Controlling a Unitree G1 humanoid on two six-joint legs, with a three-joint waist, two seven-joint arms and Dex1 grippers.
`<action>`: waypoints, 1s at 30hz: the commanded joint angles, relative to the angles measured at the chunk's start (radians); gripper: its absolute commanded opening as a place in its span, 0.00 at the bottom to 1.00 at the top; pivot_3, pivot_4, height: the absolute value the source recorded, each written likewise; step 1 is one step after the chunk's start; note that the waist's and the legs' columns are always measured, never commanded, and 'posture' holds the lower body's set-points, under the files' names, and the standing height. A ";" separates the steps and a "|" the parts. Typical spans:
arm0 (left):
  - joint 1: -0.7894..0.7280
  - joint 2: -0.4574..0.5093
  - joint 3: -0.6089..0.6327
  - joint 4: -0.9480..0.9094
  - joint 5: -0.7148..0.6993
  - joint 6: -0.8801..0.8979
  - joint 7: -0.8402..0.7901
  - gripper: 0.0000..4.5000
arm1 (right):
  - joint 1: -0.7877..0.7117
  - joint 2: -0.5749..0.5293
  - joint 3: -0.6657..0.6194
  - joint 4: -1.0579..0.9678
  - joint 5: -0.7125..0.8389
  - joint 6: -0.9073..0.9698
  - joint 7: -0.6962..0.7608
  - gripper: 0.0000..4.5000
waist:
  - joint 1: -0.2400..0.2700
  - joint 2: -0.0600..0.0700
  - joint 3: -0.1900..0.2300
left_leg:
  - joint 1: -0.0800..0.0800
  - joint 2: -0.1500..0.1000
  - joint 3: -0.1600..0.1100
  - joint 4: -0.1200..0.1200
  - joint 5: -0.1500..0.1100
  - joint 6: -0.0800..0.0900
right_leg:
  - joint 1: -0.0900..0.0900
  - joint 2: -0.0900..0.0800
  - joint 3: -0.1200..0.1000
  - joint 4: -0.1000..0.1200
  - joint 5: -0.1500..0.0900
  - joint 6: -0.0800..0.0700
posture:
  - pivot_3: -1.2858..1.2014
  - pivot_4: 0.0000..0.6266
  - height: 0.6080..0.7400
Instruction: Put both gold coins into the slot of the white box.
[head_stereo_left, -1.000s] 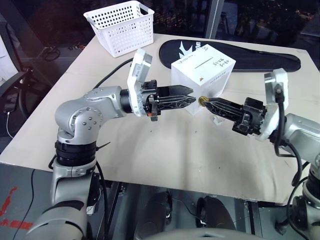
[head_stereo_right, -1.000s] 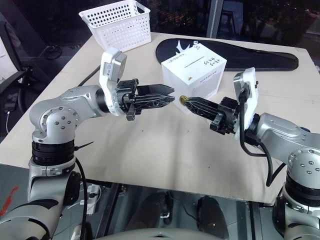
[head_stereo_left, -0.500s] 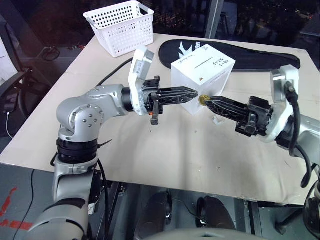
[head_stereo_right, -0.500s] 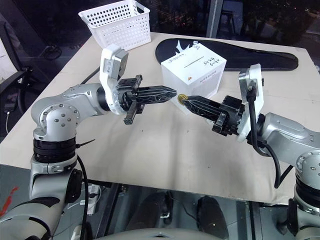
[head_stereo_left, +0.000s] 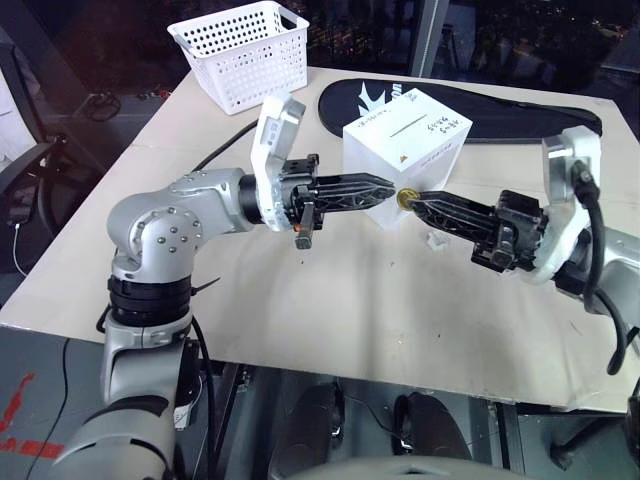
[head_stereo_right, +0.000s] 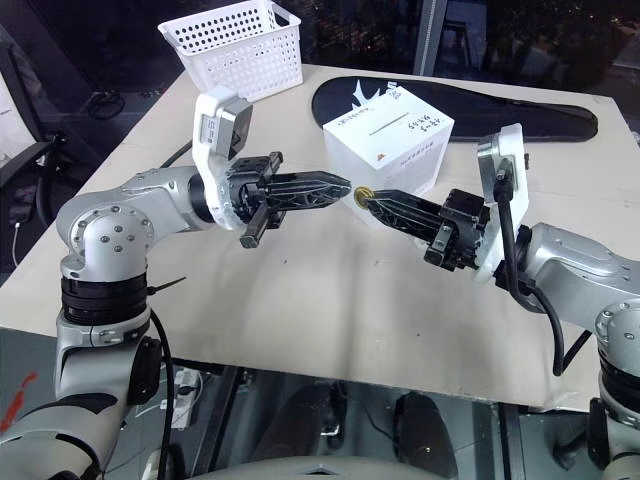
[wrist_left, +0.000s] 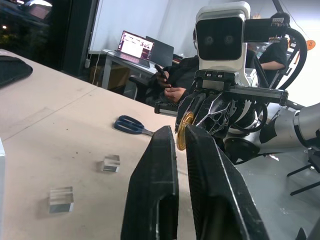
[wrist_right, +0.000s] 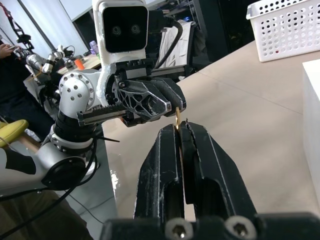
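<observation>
The white box stands at the table's back middle, its dark slot on the upper face. In front of the box, above the table, my right gripper points left and is shut on a gold coin, seen edge-on between its fingers in the right wrist view. My left gripper points right, shut, its tips just up-left of the coin. In the left wrist view the coin shows past the left fingers; I cannot tell whether they touch it.
A white perforated basket stands at the back left, a black flat bag behind the box. Small clear holder pieces and blue scissors lie on the table. A person sits beyond the table.
The left gripper's fingers have closed from slightly apart to shut. The right wrist has risen slightly, lifting its white camera housing. The coin stays at the right gripper's tips.
</observation>
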 joint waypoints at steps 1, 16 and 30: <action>-0.026 0.000 0.000 -0.016 -0.004 -0.021 -0.019 0.06 | -0.019 -0.014 0.002 -0.027 0.031 -0.034 -0.009 0.00 | 0.000 0.000 0.000 | 0.000 0.000 0.000 0.000 0.000 0.000 | 0.000 0.000 0.000 0.000 0.000 0.000 | 0.52 0.24 1.00; -0.025 -0.001 -0.004 -0.026 -0.032 -0.001 -0.038 0.06 | -0.043 -0.018 0.039 -0.029 0.059 -0.055 -0.013 0.00 | 0.000 0.000 0.000 | 0.000 0.000 0.000 -0.001 0.000 0.000 | 0.000 -0.001 0.000 -0.001 0.000 -0.001 | 0.52 0.24 1.00; -0.031 -0.003 -0.012 -0.017 -0.045 0.005 -0.063 0.03 | -0.041 -0.016 0.055 -0.040 0.081 -0.065 -0.023 0.00 | 0.000 0.000 0.000 | -0.001 0.000 0.000 -0.001 0.000 0.000 | 0.000 -0.001 0.000 -0.002 0.000 -0.001 | 0.52 0.24 1.00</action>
